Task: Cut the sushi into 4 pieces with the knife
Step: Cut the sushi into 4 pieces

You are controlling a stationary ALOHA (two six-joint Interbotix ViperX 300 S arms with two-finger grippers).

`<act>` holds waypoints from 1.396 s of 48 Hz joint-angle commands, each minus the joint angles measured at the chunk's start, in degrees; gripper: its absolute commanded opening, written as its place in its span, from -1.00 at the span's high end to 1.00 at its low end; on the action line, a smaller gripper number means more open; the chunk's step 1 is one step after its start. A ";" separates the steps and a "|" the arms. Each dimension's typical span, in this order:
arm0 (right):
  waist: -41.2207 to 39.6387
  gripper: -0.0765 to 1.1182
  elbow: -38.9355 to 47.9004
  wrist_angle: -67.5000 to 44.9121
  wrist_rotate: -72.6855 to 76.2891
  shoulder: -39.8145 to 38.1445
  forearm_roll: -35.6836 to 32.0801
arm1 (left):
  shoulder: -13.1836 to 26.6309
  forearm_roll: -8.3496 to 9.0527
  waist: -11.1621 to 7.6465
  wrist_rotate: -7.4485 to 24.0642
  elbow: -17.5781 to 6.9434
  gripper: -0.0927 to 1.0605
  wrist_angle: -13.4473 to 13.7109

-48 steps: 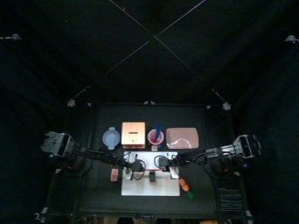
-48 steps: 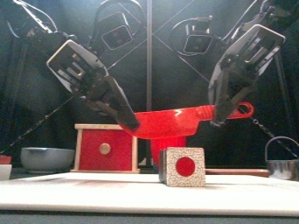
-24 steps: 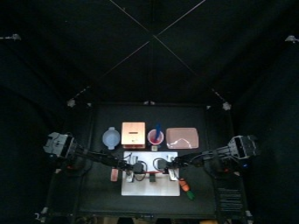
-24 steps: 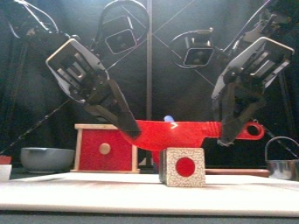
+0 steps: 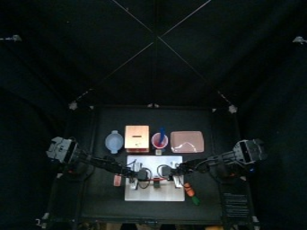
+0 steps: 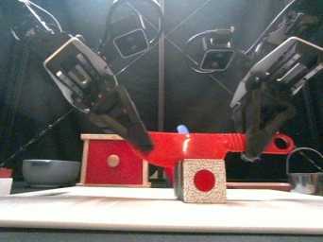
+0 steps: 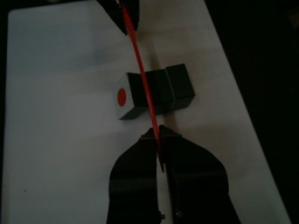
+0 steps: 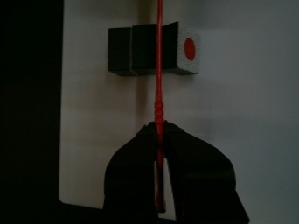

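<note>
Both sets of jaws are clamped on the red knife: left gripper at the blade end, right gripper next to the handle loop. Front view has the knife held level and crosswise, its lower edge right at the top of the sushi roll; can't tell from there whether it only touches or has gone in. That view shows just the roll's pale end face with the red centre. Wrist views give what front can't. The left gripper and right gripper each see the knife edge-on as a thin red line crossing the roll across its length. They also show the roll lying on its side on the white cutting board, dark blocks still butted together. Top view only places things: board at the front of the tabletop, with bowl, wooden box, red cup and pink tray in a row behind. Front adds a blue tip behind and a metal pail far right.
</note>
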 commanded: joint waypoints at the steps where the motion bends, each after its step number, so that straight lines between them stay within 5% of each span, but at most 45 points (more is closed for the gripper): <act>1: -0.35 0.68 -0.44 -0.88 -0.18 -0.09 -0.18 | 0.53 0.18 -0.18 0.35 -0.79 0.32 -0.18; 21: -0.62 0.68 -0.79 -2.64 -0.18 6.59 0.09 | 6.50 -0.09 0.26 0.26 -0.70 0.32 -0.18; 41: -1.49 0.68 -0.79 -2.64 -0.18 6.42 -0.35 | 6.59 -0.09 1.49 0.62 -0.62 0.32 0.97; 67: -6.06 0.68 -0.70 -2.55 -0.26 3.69 -2.99 | 5.45 6.50 8.17 0.70 -1.05 0.32 0.97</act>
